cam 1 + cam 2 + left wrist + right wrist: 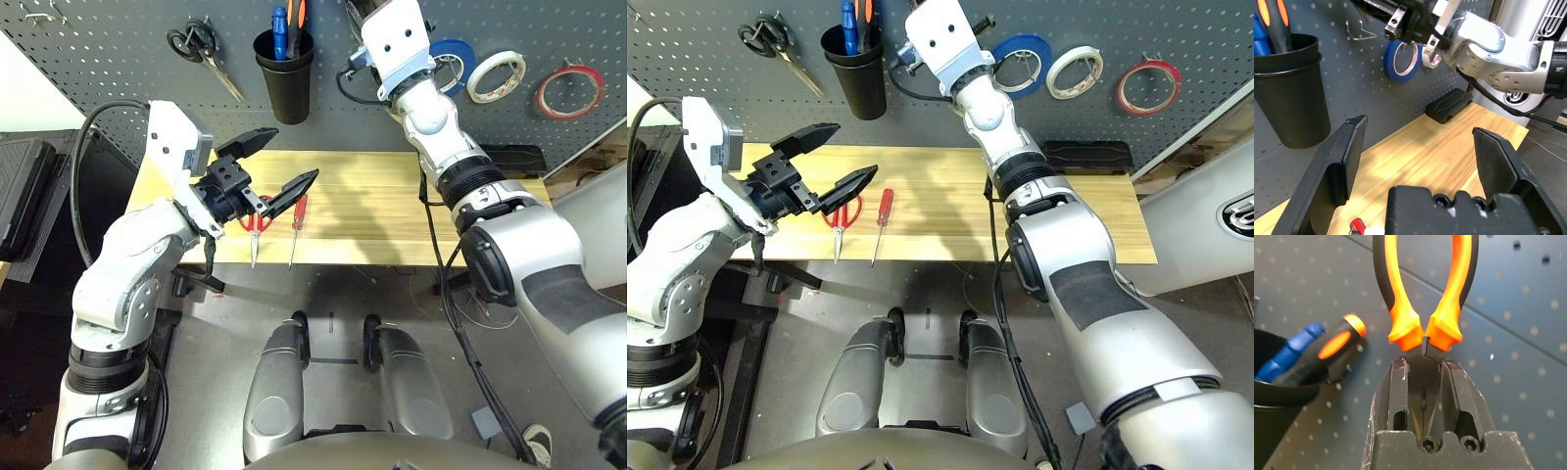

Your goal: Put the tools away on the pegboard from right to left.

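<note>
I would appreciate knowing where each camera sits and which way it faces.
Left and right eyes: on the head, facing forward and down at the table; both forearms show.
Left wrist: faces along the open left claw; the right arm shows.
Right wrist: faces the pegboard along the right claw, gripping pliers.
Both wrist views share the blue-handled tool.

the left pincer [292,162] is wide open over the bench [362,220]. red scissors [257,223] and a red screwdriver [298,223] lie there. blue [453,65], white [497,76] and red tape rings [570,92] hang on the grey holey wall [338,125].
</note>
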Controlling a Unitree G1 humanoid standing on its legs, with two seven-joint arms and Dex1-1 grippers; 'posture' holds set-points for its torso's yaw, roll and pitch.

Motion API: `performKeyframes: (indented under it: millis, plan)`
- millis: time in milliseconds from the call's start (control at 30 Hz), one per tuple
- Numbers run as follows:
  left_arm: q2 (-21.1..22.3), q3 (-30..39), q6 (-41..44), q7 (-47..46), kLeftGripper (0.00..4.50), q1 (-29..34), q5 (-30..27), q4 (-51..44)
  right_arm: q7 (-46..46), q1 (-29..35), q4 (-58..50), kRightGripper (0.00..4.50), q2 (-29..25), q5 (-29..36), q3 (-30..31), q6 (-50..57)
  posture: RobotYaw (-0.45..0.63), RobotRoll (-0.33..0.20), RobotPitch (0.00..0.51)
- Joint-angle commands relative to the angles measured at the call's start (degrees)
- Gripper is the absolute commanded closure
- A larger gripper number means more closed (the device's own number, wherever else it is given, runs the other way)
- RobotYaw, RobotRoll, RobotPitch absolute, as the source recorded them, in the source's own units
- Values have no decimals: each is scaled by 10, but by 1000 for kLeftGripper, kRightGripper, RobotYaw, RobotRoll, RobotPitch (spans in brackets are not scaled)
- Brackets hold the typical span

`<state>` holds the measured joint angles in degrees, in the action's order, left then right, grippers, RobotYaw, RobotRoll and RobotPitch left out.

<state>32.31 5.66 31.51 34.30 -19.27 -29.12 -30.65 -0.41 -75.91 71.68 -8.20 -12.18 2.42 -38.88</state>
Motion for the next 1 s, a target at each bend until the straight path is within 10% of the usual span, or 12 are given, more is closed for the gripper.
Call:
performKeyframes:
  millis: [33, 1000]
  plan:
    - [6, 0, 5, 0, 0, 15, -4, -14, 3, -11, 6, 3753, -4, 14, -15, 9, 198, 0, 223]
    - [7, -2, 32, -28, 0, 29, -13, -61, 50, -26, 0, 3753, 10, 61, -49, 28, 221, 0, 224]
